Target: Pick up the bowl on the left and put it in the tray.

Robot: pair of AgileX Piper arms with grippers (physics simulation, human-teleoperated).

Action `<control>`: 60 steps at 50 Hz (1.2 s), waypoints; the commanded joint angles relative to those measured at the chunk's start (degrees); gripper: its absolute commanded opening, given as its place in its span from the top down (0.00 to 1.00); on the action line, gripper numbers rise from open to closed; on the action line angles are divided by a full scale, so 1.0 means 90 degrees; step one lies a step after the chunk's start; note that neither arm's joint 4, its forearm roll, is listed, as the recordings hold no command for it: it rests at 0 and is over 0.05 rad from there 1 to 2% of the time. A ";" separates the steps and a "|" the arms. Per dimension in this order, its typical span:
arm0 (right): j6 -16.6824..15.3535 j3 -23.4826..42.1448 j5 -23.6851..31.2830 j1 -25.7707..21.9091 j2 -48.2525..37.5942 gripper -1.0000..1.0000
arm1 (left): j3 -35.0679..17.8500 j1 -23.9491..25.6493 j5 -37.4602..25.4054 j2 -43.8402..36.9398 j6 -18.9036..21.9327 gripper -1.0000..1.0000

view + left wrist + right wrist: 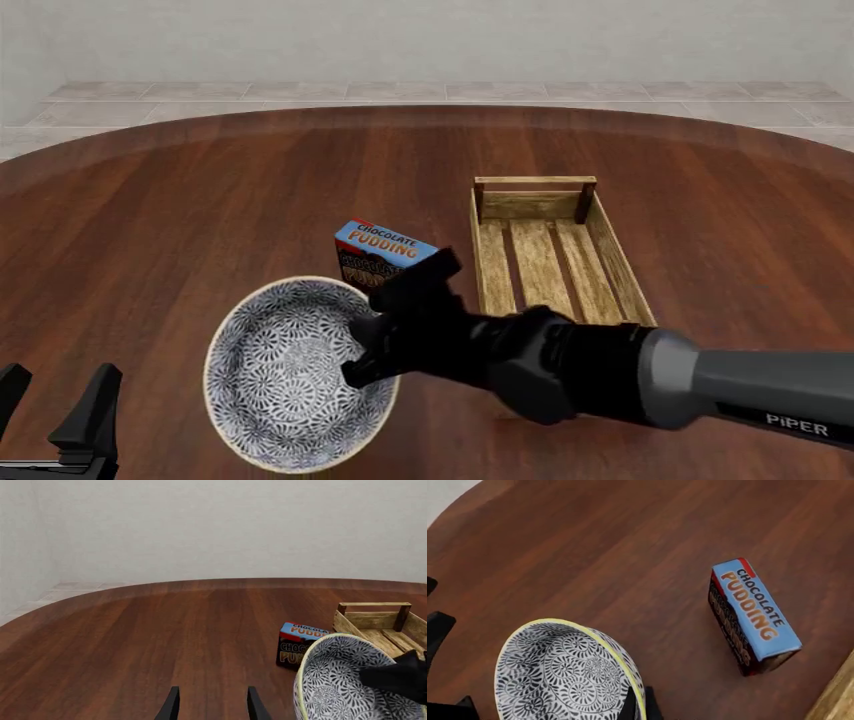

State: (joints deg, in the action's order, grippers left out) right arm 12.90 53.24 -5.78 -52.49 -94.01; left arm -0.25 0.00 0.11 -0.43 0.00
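The bowl (287,375), patterned blue and white with a cream rim, is tilted above the table at the front left. My right gripper (363,350) is shut on its right rim, one finger inside and one outside. The right wrist view shows the fingers (629,706) pinching the rim of the bowl (554,670). In the left wrist view the bowl (333,680) stands on edge, with the right gripper (400,676) dark against it. The light-wood tray (617,260) lies to the right, beyond the bowl. My left gripper (60,385) is open at the front left, holding nothing.
A blue chocolate pudding box (380,250) stands between the bowl and the tray, close to the tray's left rail. The round dark-wood table (200,200) ends in a curved far edge, with a tiled floor and a wall behind it.
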 commanded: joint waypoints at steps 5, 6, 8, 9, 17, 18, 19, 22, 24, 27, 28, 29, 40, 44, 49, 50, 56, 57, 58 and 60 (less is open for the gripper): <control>-0.0202 -0.0136 0.0098 0.0040 0.0521 1.00 | 0.0000 0.0000 0.0000 0.0000 0.0000 0.00; -0.0221 -0.0143 0.0100 0.0076 0.0548 1.00 | 0.0000 0.0000 0.0000 0.0000 0.0000 0.00; -0.0238 -0.0162 0.0115 0.0055 0.0609 1.00 | 0.0000 0.0000 0.0000 0.0000 0.0000 0.00; -0.0260 -0.0169 0.0123 0.0070 0.0640 1.00 | 0.0000 0.0000 0.0000 0.0000 0.0000 0.00; -0.0406 -0.0233 0.0215 0.0122 0.0963 1.00 | 0.0000 0.0000 0.0000 0.0000 0.0000 0.00; -0.0466 -0.0250 0.0234 0.0148 0.1051 1.00 | 0.0000 0.0000 0.0000 0.0000 0.0000 0.00; -0.0451 -0.0256 0.0245 0.0137 0.1084 1.00 | 0.0000 0.0000 0.0000 0.0000 0.0000 0.00; -0.0378 -0.0289 0.0275 0.0043 0.1222 1.00 | 0.0000 0.0000 0.0000 0.0000 0.0000 0.00; -0.0449 -0.0298 0.0289 0.0092 0.1240 1.00 | 0.0000 0.0000 0.0000 0.0000 0.0000 0.00; -0.0397 -0.0301 0.0350 0.0013 0.1322 1.00 | 0.0000 0.0000 0.0000 0.0000 0.0000 0.00; -0.0410 -0.0303 0.0387 0.0023 0.1378 1.00 | 0.0000 0.0000 0.0000 0.0000 0.0000 0.00; -0.0396 -0.0303 0.0404 0.0013 0.1405 1.00 | 0.0000 0.0000 0.0000 0.0000 0.0000 0.00; -0.0471 -0.0277 0.0600 0.0059 0.1687 1.00 | 0.0000 0.0000 0.0000 0.0000 0.0000 0.00; -0.0558 -0.0265 0.0693 0.0088 0.1823 1.00 | 0.0000 0.0000 0.0000 0.0000 0.0000 0.00; -0.0560 -0.0240 0.0789 0.0096 0.1904 1.00 | 0.0000 0.0000 0.0000 0.0000 0.0000 0.00; -0.0570 -0.0238 0.0832 0.0116 0.1989 1.00 | 0.0000 0.0000 0.0000 0.0000 0.0000 0.00; -0.0603 -0.0216 0.0962 0.0190 0.2183 1.00 | 0.0000 0.0000 0.0000 0.0000 0.0000 0.00; -0.0611 -0.0216 0.0993 0.0229 0.2243 1.00 | 0.0000 0.0000 0.0000 0.0000 0.0000 0.00; -0.0604 -0.0214 0.1007 0.0225 0.2265 1.00 | 0.0000 0.0000 0.0000 0.0000 0.0000 0.00; -0.0632 -0.0214 0.1047 0.0279 0.2346 1.00 | 0.0000 0.0000 0.0000 0.0000 0.0000 0.00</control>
State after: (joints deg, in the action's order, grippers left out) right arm 7.50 50.83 1.94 -51.00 -75.97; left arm -0.25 0.00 0.11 -0.43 0.00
